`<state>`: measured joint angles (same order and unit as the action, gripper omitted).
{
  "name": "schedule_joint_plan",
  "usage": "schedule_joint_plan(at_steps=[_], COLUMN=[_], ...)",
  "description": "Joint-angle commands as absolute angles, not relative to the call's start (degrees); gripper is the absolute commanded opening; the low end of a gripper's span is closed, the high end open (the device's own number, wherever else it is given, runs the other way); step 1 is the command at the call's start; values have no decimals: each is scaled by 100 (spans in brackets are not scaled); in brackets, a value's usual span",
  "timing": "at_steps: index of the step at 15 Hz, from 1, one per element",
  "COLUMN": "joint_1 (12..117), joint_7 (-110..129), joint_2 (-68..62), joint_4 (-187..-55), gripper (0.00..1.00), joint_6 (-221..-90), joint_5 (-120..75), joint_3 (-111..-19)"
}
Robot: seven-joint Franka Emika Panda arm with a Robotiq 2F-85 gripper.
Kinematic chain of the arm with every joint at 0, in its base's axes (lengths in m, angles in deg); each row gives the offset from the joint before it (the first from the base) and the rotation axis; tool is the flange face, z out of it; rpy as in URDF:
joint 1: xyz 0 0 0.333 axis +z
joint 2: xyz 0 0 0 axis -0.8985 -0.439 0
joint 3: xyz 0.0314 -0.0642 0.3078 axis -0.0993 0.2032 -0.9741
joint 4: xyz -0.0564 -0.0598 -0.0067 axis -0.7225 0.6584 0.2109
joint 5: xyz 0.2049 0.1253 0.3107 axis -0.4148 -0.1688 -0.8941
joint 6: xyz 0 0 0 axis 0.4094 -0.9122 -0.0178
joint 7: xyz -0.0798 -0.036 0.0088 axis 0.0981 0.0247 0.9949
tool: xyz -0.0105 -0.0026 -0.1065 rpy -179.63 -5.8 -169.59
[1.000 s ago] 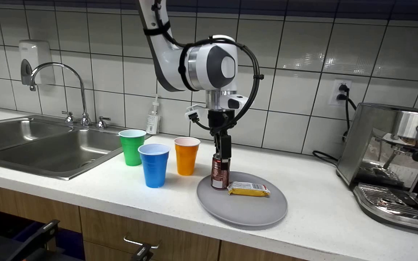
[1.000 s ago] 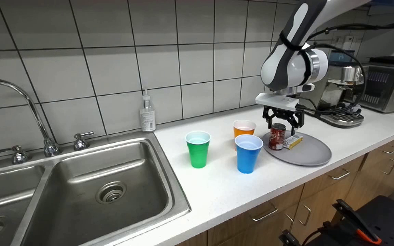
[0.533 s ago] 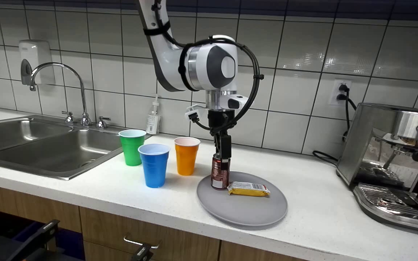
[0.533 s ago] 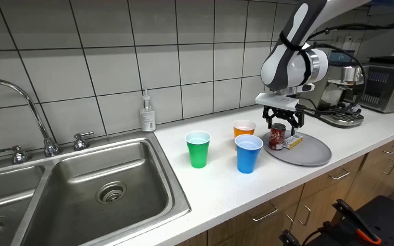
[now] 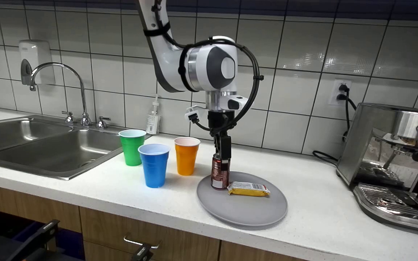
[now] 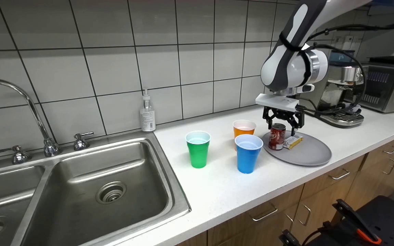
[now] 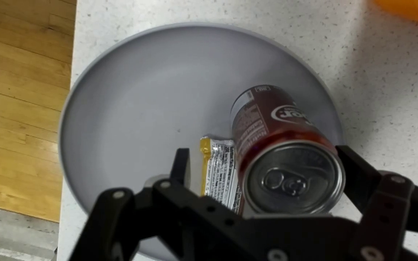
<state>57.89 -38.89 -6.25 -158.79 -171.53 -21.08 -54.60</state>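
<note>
A dark red soda can [image 7: 263,119] stands upright on a round grey plate [image 7: 132,98], near its edge. The can also shows in both exterior views [image 5: 219,175] [image 6: 277,136]. My gripper [image 7: 263,154] points down and is open, with its fingers either side of the can's top. In the wrist view the right finger is close against the can's rim; whether it touches I cannot tell. The left finger is well apart from the can. A yellow and silver wrapped bar [image 7: 218,166] lies beside the can, between it and the left finger; the gripper hides part of it.
An orange cup [image 5: 186,159], a blue cup [image 5: 154,168] and a green cup [image 5: 132,150] stand beside the plate. A sink [image 6: 111,167] with a faucet lies beyond them. A coffee machine [image 5: 394,163] stands on the plate's other side. A tiled wall runs behind the counter.
The arm and gripper have come down very slightly. The can, bar, plate and cups have not moved.
</note>
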Motion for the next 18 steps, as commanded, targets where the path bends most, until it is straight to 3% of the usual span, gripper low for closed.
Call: schedule_joint_plan(at_steps=[1, 5, 6, 7, 11, 12, 18], joint_1=[5859, 5856, 5860, 5857, 5858, 5854, 5846], joint_7=[-3806, -3773, -3777, -3765, -3776, -3773, -3792], joint_2=[-667, -637, -626, -614, -600, -602, -580], joint_4=[-15836, -15865, -15884, -15897, -15908, -15909, -15882], gripper=[100, 100, 75, 74, 42, 38, 38], joint_6=[-17211, -17218, -17254, -17277, -17401, -17408, -17333], joint_5=[-2227, -2225, -2210, -2206, -2187, -2191, -2213], joint_3=[-5383, -5374, -5364, -5361, -5305, -5292, -5220])
